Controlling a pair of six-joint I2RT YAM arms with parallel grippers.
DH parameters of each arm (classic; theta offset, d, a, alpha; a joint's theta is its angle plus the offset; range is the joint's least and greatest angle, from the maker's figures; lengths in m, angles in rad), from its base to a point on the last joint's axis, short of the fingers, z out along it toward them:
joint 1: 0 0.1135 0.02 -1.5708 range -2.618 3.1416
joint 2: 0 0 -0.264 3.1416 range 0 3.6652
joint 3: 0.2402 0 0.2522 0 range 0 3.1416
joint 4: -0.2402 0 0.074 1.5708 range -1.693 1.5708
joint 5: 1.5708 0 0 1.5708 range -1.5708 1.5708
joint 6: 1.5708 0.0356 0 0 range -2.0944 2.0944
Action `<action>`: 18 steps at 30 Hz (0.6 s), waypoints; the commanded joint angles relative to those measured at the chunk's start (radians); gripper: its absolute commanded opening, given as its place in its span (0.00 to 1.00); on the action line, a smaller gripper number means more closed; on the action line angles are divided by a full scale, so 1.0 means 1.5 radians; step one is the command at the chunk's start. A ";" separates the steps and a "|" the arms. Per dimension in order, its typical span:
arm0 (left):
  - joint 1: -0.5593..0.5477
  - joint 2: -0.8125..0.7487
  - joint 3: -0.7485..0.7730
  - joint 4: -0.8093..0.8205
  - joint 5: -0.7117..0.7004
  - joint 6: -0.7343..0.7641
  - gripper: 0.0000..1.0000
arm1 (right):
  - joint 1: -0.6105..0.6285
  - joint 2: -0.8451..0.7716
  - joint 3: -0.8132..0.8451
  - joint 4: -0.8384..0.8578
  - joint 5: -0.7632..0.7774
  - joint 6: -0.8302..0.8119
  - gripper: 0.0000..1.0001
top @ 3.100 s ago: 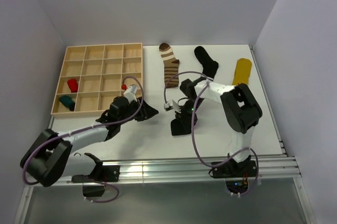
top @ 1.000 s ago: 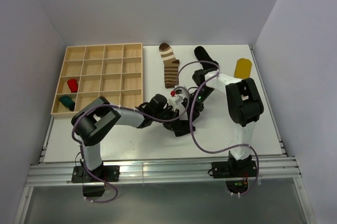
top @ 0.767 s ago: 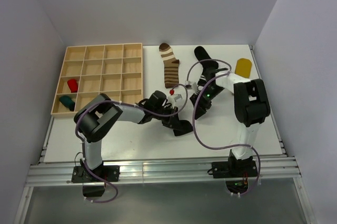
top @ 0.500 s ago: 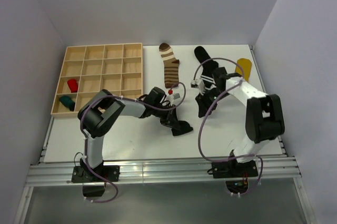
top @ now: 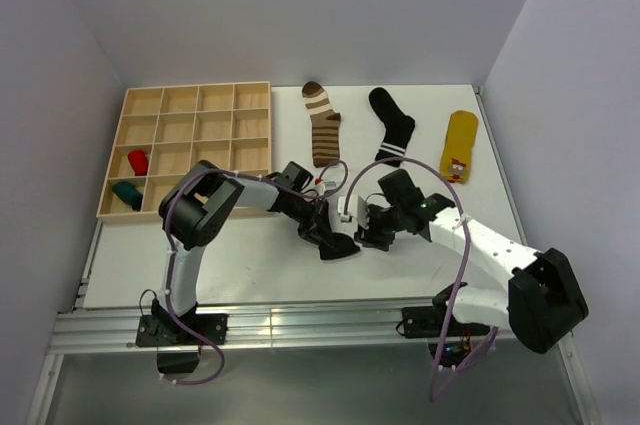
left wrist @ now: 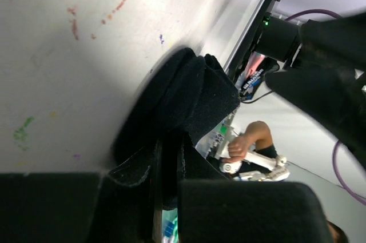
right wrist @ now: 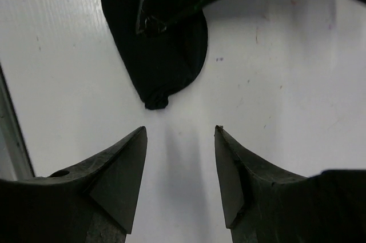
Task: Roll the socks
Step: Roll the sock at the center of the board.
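the plain black sock [top: 340,245] sat at the centre of the top view, pinched in the left gripper [top: 320,230]. the right gripper [right wrist: 180,131] stood spread, just short of it. if the right closed off-centre, it could shove the sock and loosen the fold. the sock's long axis ran diagonally, tip toward lower right.

White table [top: 250,270] — plain pale walls [top: 300,15] around it.
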 commanded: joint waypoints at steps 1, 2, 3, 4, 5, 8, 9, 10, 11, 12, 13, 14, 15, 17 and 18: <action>-0.001 0.040 0.003 -0.091 -0.061 0.042 0.00 | 0.056 -0.028 -0.024 0.083 0.061 -0.003 0.59; -0.001 0.045 0.007 -0.095 -0.060 0.044 0.00 | 0.072 -0.031 -0.031 0.101 0.069 -0.002 0.59; 0.000 0.048 0.011 -0.097 -0.058 0.044 0.00 | 0.096 -0.034 -0.041 0.107 0.074 -0.002 0.59; 0.000 0.050 0.013 -0.102 -0.058 0.048 0.00 | 0.106 -0.039 -0.044 0.115 0.081 -0.002 0.59; 0.000 0.055 0.018 -0.101 -0.057 0.048 0.00 | 0.116 -0.041 -0.048 0.117 0.084 -0.003 0.60; 0.001 0.063 0.026 -0.106 -0.051 0.051 0.00 | 0.155 -0.051 -0.062 0.136 0.111 -0.005 0.60; 0.001 0.064 0.027 -0.110 -0.050 0.052 0.00 | 0.166 -0.055 -0.074 0.141 0.121 -0.006 0.61; 0.001 0.066 0.030 -0.110 -0.049 0.054 0.00 | 0.186 -0.058 -0.080 0.149 0.130 -0.006 0.61; 0.001 0.067 0.031 -0.109 -0.045 0.054 0.00 | 0.197 -0.064 -0.086 0.168 0.139 -0.007 0.62; 0.001 0.069 0.033 -0.114 -0.044 0.055 0.00 | 0.207 -0.064 -0.096 0.176 0.159 -0.007 0.62; 0.000 0.070 0.037 -0.118 -0.048 0.059 0.00 | 0.227 -0.063 -0.099 0.187 0.165 -0.008 0.63; 0.001 0.070 0.036 -0.116 -0.046 0.059 0.00 | 0.234 -0.056 -0.102 0.189 0.170 -0.008 0.63; 0.001 0.071 0.036 -0.117 -0.045 0.059 0.00 | 0.241 -0.050 -0.102 0.191 0.174 -0.007 0.63; 0.000 0.073 0.039 -0.118 -0.043 0.060 0.00 | 0.261 -0.034 -0.104 0.195 0.181 -0.007 0.63; 0.001 0.073 0.040 -0.118 -0.042 0.062 0.00 | 0.267 -0.030 -0.105 0.198 0.190 -0.007 0.63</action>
